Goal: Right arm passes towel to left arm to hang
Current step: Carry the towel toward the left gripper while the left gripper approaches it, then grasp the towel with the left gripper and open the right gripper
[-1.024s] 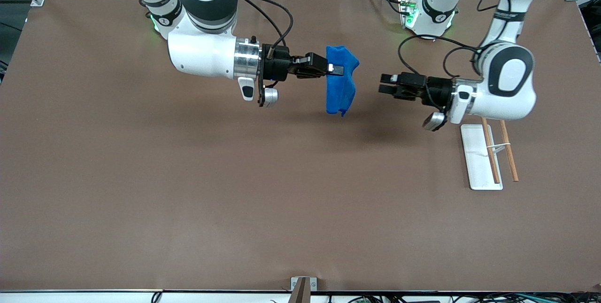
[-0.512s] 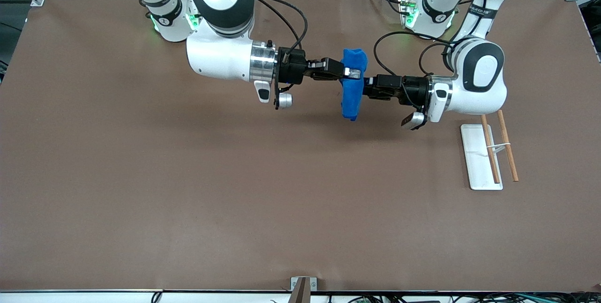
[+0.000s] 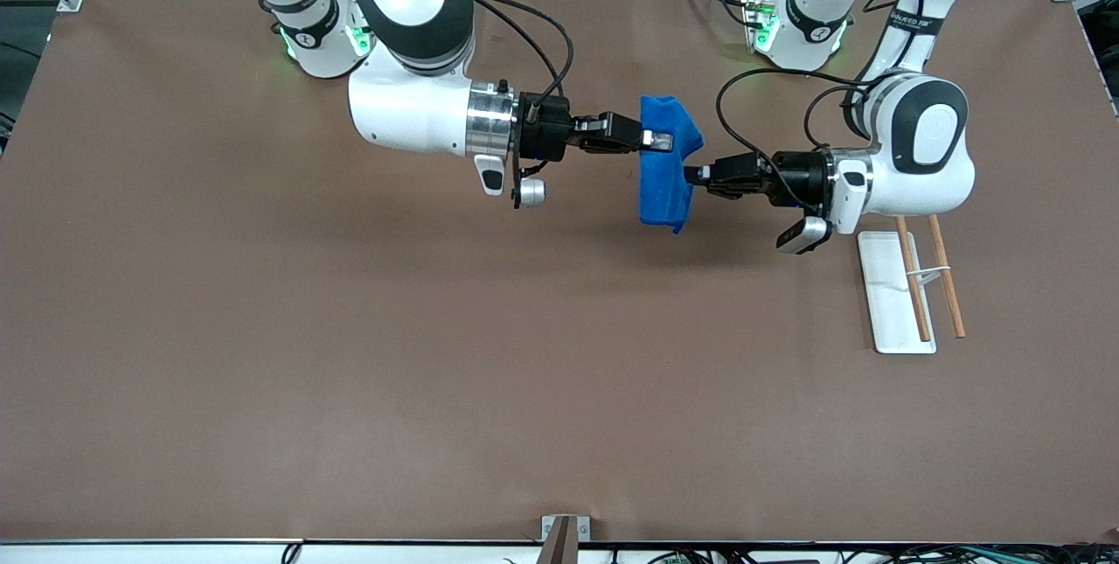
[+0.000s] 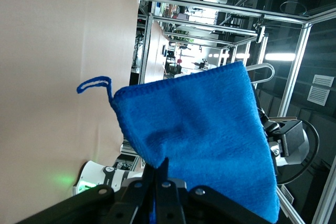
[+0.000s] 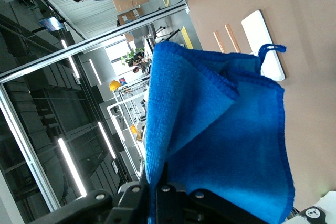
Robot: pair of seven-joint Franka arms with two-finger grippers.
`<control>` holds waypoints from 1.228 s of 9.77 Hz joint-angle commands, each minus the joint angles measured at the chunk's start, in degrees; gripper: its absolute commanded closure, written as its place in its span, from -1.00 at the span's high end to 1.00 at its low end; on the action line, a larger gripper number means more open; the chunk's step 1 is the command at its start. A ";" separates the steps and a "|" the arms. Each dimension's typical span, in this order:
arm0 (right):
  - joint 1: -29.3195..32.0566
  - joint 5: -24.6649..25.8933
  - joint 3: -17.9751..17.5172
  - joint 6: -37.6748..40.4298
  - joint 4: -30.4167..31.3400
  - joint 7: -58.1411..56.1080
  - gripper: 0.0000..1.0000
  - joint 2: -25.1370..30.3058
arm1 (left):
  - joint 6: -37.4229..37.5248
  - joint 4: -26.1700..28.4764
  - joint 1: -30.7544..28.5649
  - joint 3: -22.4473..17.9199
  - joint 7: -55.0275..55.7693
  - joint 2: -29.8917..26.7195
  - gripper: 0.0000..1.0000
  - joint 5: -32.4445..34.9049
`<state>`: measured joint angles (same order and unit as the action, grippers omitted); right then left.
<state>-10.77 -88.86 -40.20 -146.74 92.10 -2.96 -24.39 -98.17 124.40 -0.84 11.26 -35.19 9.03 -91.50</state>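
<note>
bright blue rectangular microfibre towel hangs in the air over the brown table, roughly midway between the two arm bases, folded and drooping, darker stitched hem along its edges. small blue corner loop sticks out from one corner, seen in both wrist views.

right gripper reaches in level from the right arm's end, over the table. jaws closed tight on the upper part of the towel; cloth pinched between the fingertips, the rest hanging below.

left gripper reaches in level from the left arm's end, meeting the towel from its own side, a little lower on the cloth than the right gripper. jaws drawn together on the towel's edge; left wrist view shows the fingers nearly meeting with blue cloth between them.

both grippers have hold of the towel at once.

white flat rectangular base with two thin wooden rods lies on the table toward the left arm's end, nearer the front camera than the left gripper's wrist.
</note>
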 commanded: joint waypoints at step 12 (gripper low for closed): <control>8.81 20.94 0.90 4.51 6.85 -0.91 1.00 3.82 | -2.38 -7.93 0.14 -8.95 2.23 -1.81 -1.00 22.89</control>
<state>-4.84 -72.99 -39.74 -144.55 94.93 -3.95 -23.80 -99.35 116.71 -0.87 4.16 -33.36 8.14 -74.63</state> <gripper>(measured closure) 0.066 0.978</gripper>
